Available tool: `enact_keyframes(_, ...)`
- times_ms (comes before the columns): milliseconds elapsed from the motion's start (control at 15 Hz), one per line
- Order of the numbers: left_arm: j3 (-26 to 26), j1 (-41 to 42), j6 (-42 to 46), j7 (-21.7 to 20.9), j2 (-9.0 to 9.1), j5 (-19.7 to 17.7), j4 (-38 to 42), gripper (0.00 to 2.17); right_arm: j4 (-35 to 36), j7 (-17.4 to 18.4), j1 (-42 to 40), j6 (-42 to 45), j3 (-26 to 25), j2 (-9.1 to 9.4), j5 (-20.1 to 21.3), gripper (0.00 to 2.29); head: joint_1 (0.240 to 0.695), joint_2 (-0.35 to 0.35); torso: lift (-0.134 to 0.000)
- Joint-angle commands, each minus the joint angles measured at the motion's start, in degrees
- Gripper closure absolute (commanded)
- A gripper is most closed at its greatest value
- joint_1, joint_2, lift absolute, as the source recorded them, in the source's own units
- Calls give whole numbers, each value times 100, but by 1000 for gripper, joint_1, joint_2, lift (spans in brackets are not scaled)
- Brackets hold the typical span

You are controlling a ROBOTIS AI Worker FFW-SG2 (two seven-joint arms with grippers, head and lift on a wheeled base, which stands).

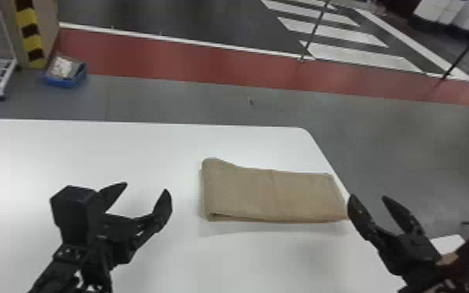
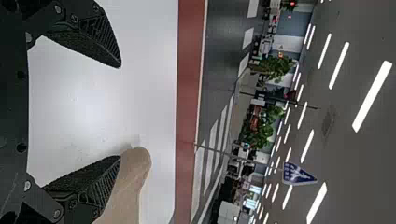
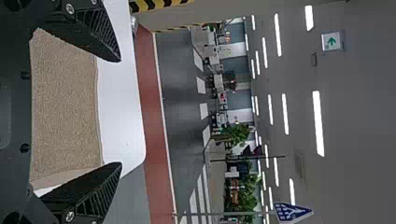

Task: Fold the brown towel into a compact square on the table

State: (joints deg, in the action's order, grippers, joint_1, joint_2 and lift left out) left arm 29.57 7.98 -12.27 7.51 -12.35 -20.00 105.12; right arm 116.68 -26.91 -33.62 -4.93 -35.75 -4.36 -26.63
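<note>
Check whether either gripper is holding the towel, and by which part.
Nothing is held: the left gripper and right gripper are open, with the brown towel lying on the table.

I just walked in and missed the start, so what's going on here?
A two-armed robot is partway through folding a brown towel on a white table. The towel lies in a long folded strip, not yet a square. The left gripper and right gripper are open on either side, holding nothing.
</note>
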Motion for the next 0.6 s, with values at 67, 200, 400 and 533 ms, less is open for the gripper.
enact_keyframes(67,304,-130,36,93,110,225,-176,208,-49,2,-48,-48,-19,23,26,181,695,-350,-125)
enact_keyframes(200,172,-130,212,313,66,550,-141,198,-84,-16,154,-505,235,-65,360,734,695,-350,-125)
enact_keyframes(400,-364,37,510,462,-189,594,149,191,-181,28,770,-1296,736,-100,940,2030,695,-350,-125)
enact_keyframes(533,-777,195,581,471,-250,585,263,161,-374,72,1227,-1718,1141,-109,1450,2108,695,-350,-125)
